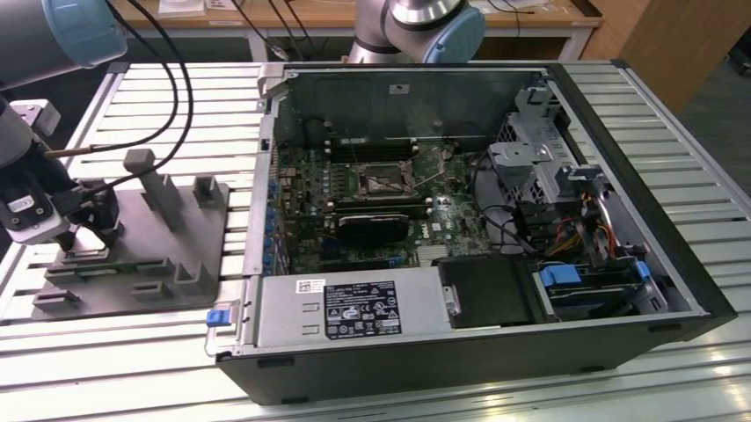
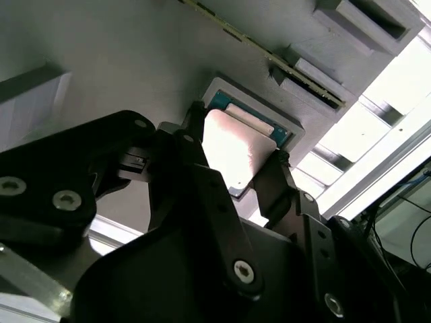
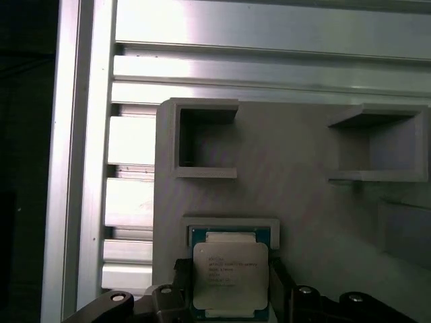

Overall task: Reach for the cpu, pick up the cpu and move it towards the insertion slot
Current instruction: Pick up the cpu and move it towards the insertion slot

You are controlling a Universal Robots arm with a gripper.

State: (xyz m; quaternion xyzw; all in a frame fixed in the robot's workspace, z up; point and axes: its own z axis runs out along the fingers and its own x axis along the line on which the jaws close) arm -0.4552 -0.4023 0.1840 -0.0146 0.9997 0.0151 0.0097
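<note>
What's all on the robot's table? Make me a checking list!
Surface: slatted metal table, carrying a grey fixture and an open computer case.
Job's things: cpu at a fixture pocket; insertion slot inside the case.
Clutter: green memory stick in holders on the fixture.
Gripper: gripper at the cpu, over the fixture.
Cables: black cables along the arm; coloured wires inside the case.
Surroundings: wooden desk behind the table.

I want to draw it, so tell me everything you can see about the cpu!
The cpu is a small, flat square with a shiny silvery metal top and a thin green edge. It lies in a raised pocket of the grey fixture. The black tool straddles two opposite sides; a grip can't be confirmed.
</note>
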